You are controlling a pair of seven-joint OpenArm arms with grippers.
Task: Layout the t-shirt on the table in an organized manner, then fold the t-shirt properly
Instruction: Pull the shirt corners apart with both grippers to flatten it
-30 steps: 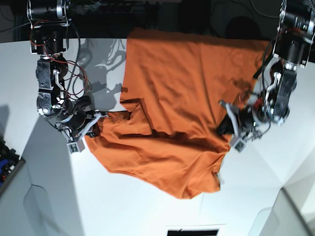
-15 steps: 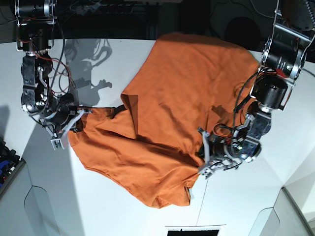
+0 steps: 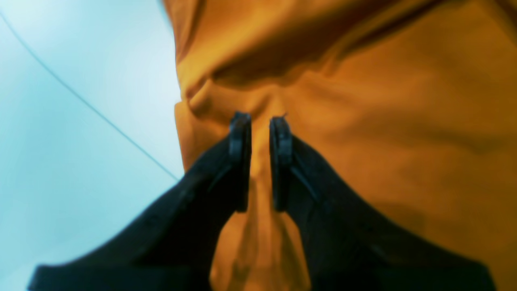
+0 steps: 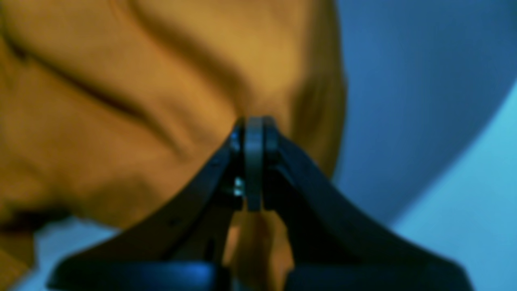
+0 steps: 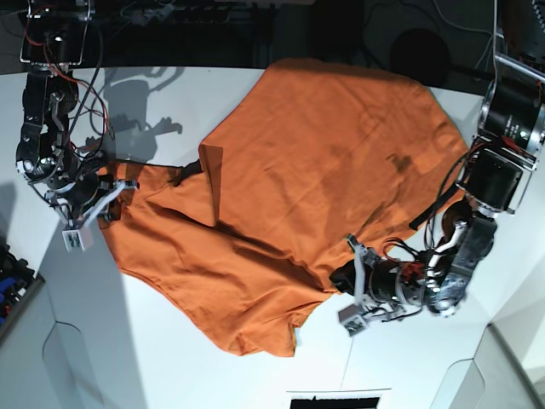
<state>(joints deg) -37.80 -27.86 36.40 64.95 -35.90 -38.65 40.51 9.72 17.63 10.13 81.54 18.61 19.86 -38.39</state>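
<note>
The burnt-orange t-shirt [image 5: 315, 162] lies spread but creased across the white table [image 5: 213, 341], its lower part bunched into diagonal folds. My right gripper [image 5: 123, 189] is at the shirt's left edge. In the right wrist view the right gripper [image 4: 253, 121] is shut, pinching the t-shirt [image 4: 101, 101] at its edge. My left gripper [image 5: 336, 281] sits at the shirt's lower right edge. Seen from the left wrist, the left gripper [image 3: 260, 119] has its fingers a narrow gap apart, and a ridge of the t-shirt [image 3: 404, 121] lies in that gap.
A thin dark seam [image 3: 101, 117] crosses the table [image 3: 80, 182]. A black slot [image 5: 332, 400] sits at the front edge. A dark bin [image 5: 8, 273] stands off the left side. Cables and arm mounts [image 5: 255, 25] line the dark far edge.
Both arms dragged the shirt leftward and toward the front edge. The left gripper swung down and left along the shirt's edge, and its jaws have parted slightly. The right gripper stayed shut.
</note>
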